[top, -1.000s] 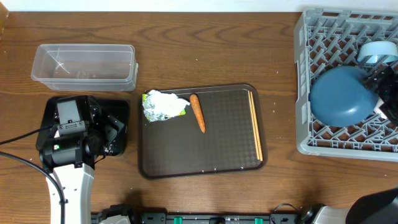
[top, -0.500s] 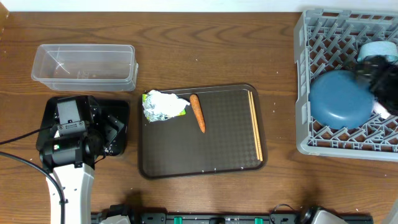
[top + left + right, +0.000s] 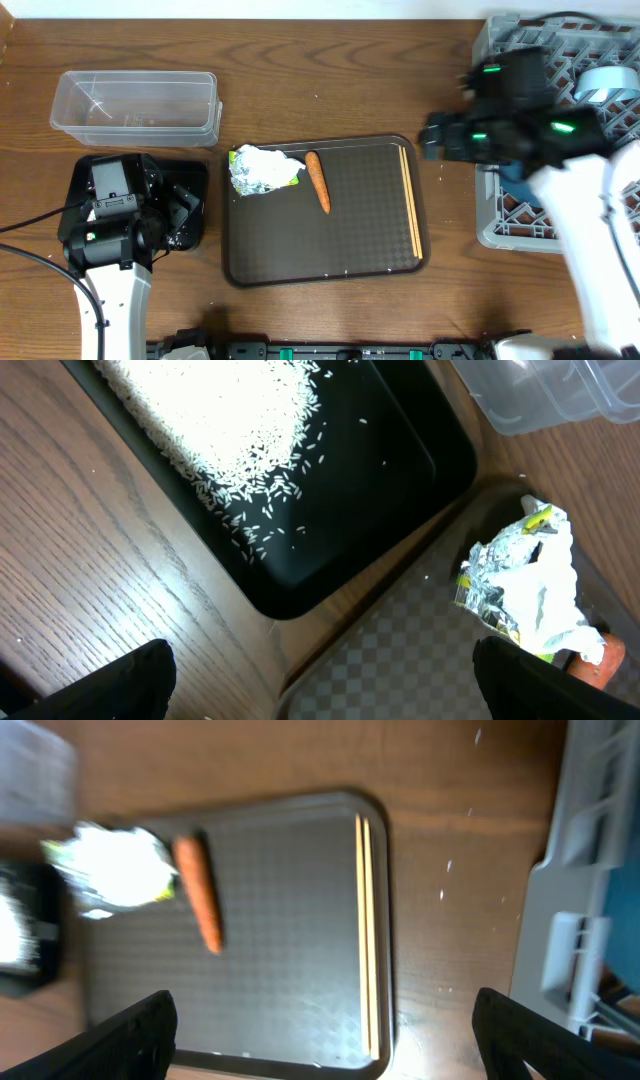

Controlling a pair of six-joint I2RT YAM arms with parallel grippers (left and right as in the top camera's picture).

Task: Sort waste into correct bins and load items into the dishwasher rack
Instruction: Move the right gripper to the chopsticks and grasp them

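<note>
The crumpled wrapper (image 3: 262, 168) and the carrot (image 3: 317, 181) lie at the far left of the brown serving tray (image 3: 330, 250). The chopsticks (image 3: 410, 200) lie along its right side. Rice (image 3: 230, 430) covers part of the black tray (image 3: 350, 560), and the clear tub (image 3: 135, 105) stands behind it. My left gripper (image 3: 325, 695) is open and empty over the black tray's corner. My right gripper (image 3: 325, 1040) is open and empty above the wood just right of the serving tray, and reaches left from the rack (image 3: 560, 225). The light-blue cup (image 3: 605, 82) sits in the rack. My right arm hides the dark-blue bowl. The small bowl is out of view.
The rack fills the table's right end, and its grey wall (image 3: 590, 870) stands close to the serving tray's right edge. My left arm covers most of the black tray (image 3: 195, 175) in the overhead view. Bare wood lies between the serving tray and the rack.
My right arm has swung left from over the rack towards the serving tray and now covers the dark-blue bowl. The left arm has not moved.
</note>
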